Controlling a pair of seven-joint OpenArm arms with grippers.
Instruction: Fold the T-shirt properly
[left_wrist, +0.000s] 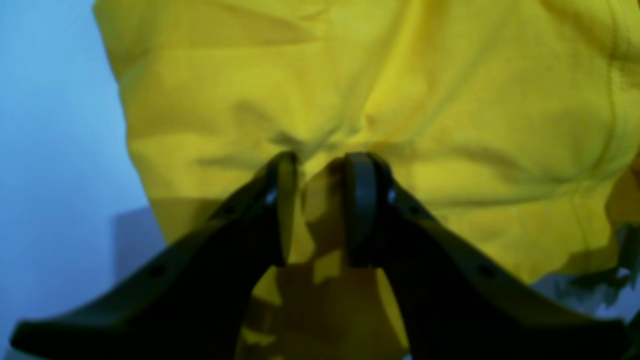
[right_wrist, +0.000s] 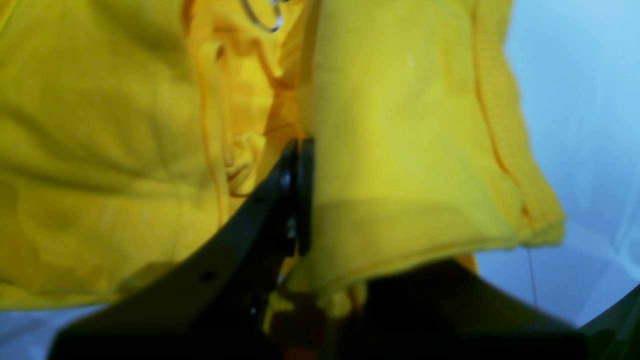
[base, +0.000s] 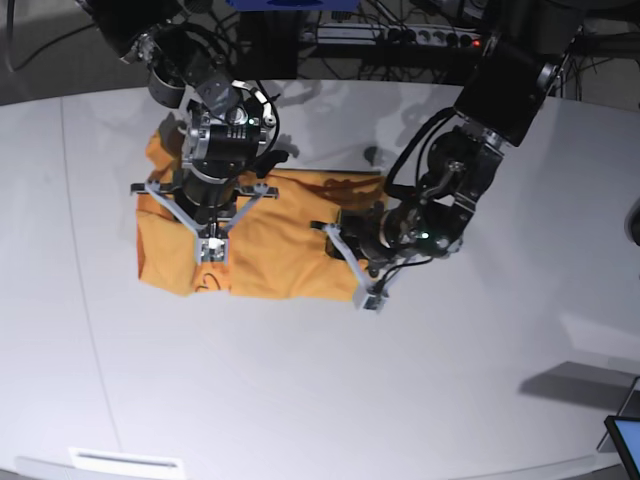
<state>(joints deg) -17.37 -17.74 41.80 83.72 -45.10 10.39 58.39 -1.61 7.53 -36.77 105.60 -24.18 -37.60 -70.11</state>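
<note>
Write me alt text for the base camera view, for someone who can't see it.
An orange-yellow T-shirt lies partly folded on a white table while two robot arms work on it from above. The right gripper is shut on cloth near its middle, and the left gripper pinches the shirt's edge on the view's right. Cables run along the back.

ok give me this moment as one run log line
left gripper: shut on T-shirt | right gripper: shut on T-shirt | T-shirt: partly folded on table

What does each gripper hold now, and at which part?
Both hold the T-shirt. The left gripper pinches a bunched fold of cloth near an edge. The right gripper is shut on fabric beside a seam; the exact part cannot be told.
</note>
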